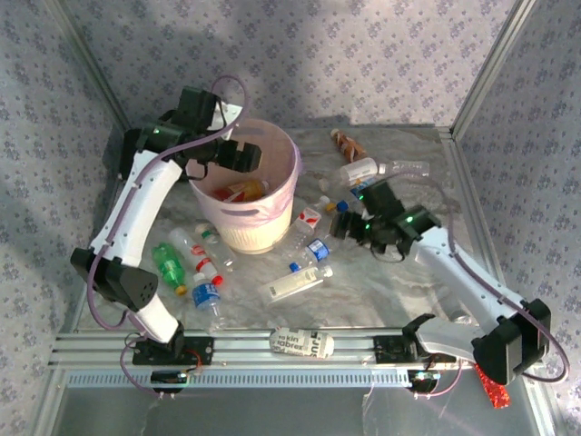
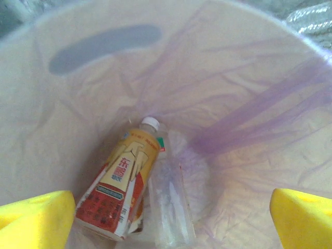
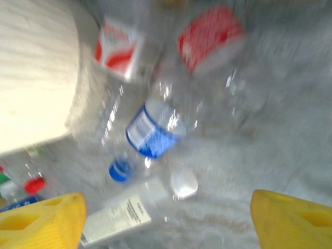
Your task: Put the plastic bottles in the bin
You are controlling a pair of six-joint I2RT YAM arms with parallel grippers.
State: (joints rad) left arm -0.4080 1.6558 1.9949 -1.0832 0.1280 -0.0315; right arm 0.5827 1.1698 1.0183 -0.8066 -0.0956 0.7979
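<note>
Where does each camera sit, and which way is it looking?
Top external: above and behind the arms, looking down at the pink bin and loose bottles; both arms show, left gripper over the bin.
Left wrist: on the left arm, looking down into the bin at a yellow-red bottle; its yellow fingertips show.
Right wrist: on the right arm, looking down at a blue-label bottle, blurred; its yellow fingertips show.
Shared: top and left wrist both see the yellow-red bottle in the bin.
</note>
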